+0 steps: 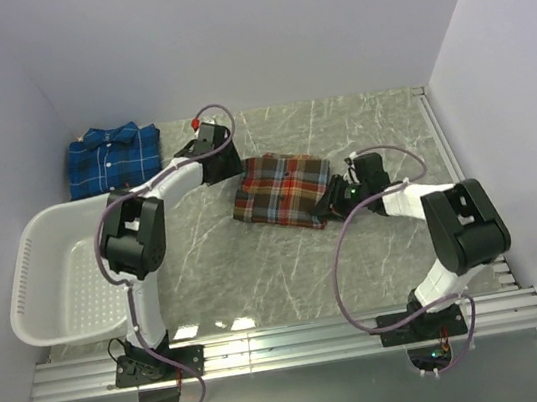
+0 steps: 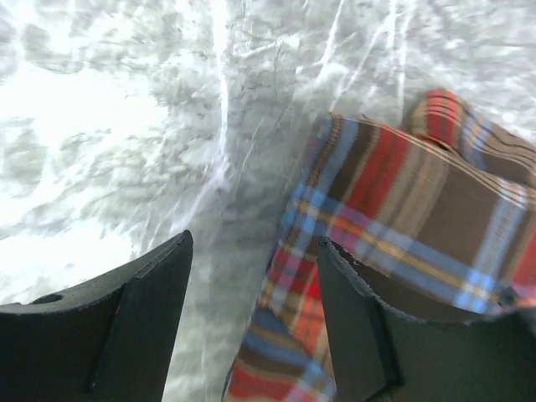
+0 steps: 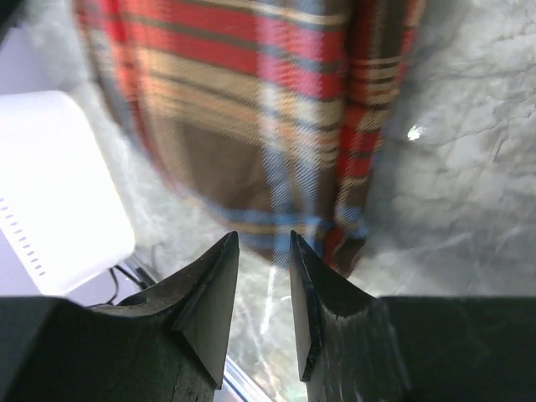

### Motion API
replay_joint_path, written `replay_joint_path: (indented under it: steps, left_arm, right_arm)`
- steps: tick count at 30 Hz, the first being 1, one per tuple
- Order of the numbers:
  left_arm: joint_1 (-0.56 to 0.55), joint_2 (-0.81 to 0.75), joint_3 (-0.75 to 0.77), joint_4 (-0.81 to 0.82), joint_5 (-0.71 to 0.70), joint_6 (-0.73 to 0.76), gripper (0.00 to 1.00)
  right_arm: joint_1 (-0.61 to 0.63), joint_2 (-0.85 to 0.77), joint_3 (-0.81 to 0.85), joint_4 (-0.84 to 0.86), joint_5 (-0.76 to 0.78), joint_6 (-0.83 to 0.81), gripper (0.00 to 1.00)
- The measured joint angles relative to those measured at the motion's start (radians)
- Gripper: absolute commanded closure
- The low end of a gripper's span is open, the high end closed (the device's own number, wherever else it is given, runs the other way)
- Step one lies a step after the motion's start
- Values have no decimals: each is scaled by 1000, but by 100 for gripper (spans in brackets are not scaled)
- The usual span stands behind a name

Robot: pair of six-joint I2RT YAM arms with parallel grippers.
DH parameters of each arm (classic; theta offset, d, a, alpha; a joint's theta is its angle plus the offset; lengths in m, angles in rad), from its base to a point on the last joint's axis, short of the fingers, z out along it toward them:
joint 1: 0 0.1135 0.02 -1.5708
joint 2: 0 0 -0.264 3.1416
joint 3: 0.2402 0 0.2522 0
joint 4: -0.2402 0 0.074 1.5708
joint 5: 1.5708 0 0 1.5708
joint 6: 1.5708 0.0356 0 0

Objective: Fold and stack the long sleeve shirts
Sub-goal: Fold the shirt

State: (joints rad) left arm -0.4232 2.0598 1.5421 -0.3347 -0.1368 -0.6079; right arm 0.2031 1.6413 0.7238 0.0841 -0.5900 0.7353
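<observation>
Now we see left gripper (image 2: 251, 251) jaws wide apart at red-orange plaid shirt (image 1: 282, 191) edge; right gripper (image 3: 264, 243) jaws narrowly parted, empty.

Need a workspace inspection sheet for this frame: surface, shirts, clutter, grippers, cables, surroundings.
Surface: grey marbled table, no spills seen.
Job's things: blue plaid shirt folded at the far left corner; red plaid shirt folded mid-table, apart from it, not stacked.
Clutter: white slotted basket at the left edge.
Grippers: left gripper open wide, straddling the red shirt's edge; right gripper open narrowly, nothing between its fingers, at the shirt's opposite side.
Cables: purple cables loop along both arms, clear of the shirts.
Surroundings: plain walls; metal rail at the near edge.
</observation>
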Motion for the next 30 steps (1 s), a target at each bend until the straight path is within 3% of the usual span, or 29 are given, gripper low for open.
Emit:
replay_joint_path:
  steps: [7,14,20,25,30]
  left_arm:
    - [-6,-258,-134,-2,24,13,32]
    - [-14,-471,-290,22,66,-5,33]
    - [-16,-487,-397,11,91,-14,33]
    - [-50,-486,-403,15,98,6,33]
    - [-187,-436,-323,33,76,91,33]
  right_arm:
    - [-12,-137,-6,98,-79,32,61]
    - [-11,-7,-49,257,-159,82,62]
    - [-42,127,-138,330,-213,139,62]
    - [-62,74,-117,247,-193,94,62]
    - [-83,-24,29,114,-153,30,62]
